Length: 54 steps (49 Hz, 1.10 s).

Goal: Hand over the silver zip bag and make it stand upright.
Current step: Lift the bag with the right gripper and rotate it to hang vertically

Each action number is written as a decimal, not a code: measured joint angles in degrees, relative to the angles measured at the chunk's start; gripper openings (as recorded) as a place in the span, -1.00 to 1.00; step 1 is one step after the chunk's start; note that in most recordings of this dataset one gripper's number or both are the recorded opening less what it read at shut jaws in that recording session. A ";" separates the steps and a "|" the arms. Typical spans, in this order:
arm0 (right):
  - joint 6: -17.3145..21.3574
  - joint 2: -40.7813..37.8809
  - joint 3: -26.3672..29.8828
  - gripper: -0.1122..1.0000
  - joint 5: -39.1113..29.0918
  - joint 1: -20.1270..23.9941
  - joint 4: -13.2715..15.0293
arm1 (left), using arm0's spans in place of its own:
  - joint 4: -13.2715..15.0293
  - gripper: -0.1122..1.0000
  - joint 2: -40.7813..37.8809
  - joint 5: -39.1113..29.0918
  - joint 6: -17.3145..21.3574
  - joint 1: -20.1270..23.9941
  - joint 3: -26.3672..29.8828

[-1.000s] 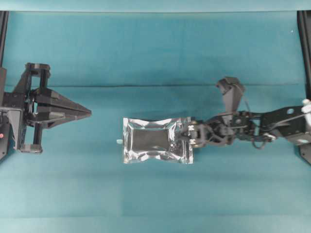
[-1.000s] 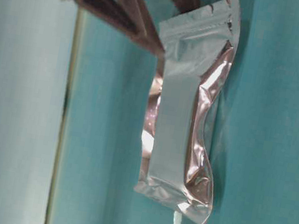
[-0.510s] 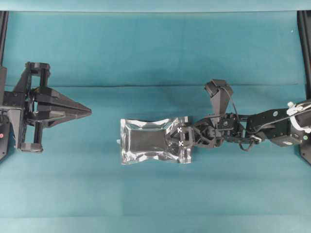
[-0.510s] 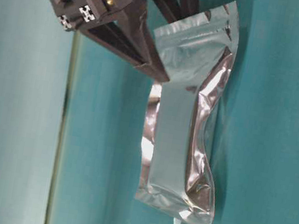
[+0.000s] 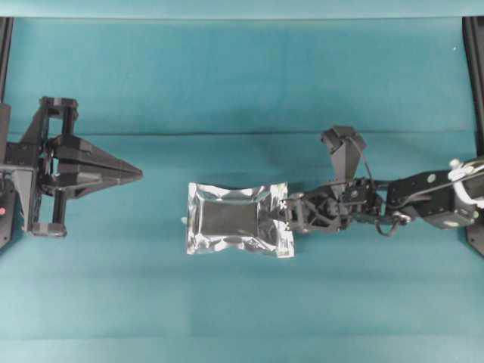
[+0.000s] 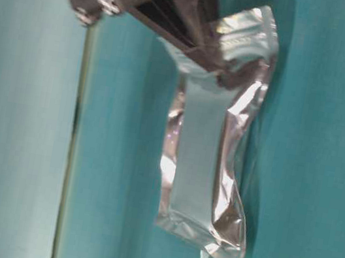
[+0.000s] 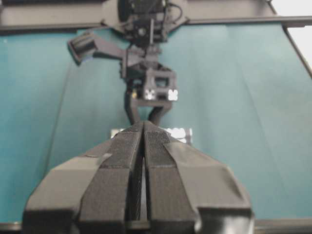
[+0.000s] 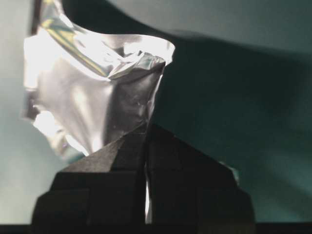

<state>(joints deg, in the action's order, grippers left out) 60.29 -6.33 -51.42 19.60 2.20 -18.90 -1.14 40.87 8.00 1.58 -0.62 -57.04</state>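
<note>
The silver zip bag [image 5: 236, 219] lies flat on the teal cloth at the middle of the overhead view, its crinkled foil catching light. My right gripper [image 5: 285, 214] is shut on the bag's right short end; the wrist view shows the foil [image 8: 97, 92] pinched between the closed fingers [image 8: 122, 161]. In the table-level view the bag [image 6: 206, 148] has the gripper [image 6: 206, 48] clamped on its zip end. My left gripper [image 5: 138, 175] is shut and empty at the left side, tips pointing toward the bag, well apart from it. From the left wrist view a sliver of the bag [image 7: 178, 132] shows beyond the closed tips [image 7: 144, 126].
A tiny white scrap [image 5: 184, 220] sits at the bag's left edge. Black frame rails [image 5: 6, 45] run along the left and right borders [image 5: 475, 45] of the teal table.
My right gripper has closed onto the bag's right end, crumpling that end slightly. The left arm has not moved.
</note>
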 measured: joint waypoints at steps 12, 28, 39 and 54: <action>-7.47 10.02 3.16 -0.81 -14.77 -3.43 2.72 | 0.00 -0.77 0.00 -0.18 0.00 0.00 0.00; -24.08 15.73 18.81 -0.81 -53.35 -5.80 5.19 | 0.00 -0.77 0.18 -1.05 0.00 0.00 0.00; -32.26 12.13 28.48 -0.81 -66.18 -5.98 5.54 | 0.00 -0.77 0.26 -0.97 -0.26 0.00 0.00; -44.74 4.48 41.40 -0.81 -79.63 -5.36 6.50 | 0.00 -0.77 0.26 -1.05 -0.18 0.00 -0.09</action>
<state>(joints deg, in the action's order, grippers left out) 15.56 -1.85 -10.02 -60.03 -3.16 -12.39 -1.14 41.13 6.94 1.41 -0.62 -57.13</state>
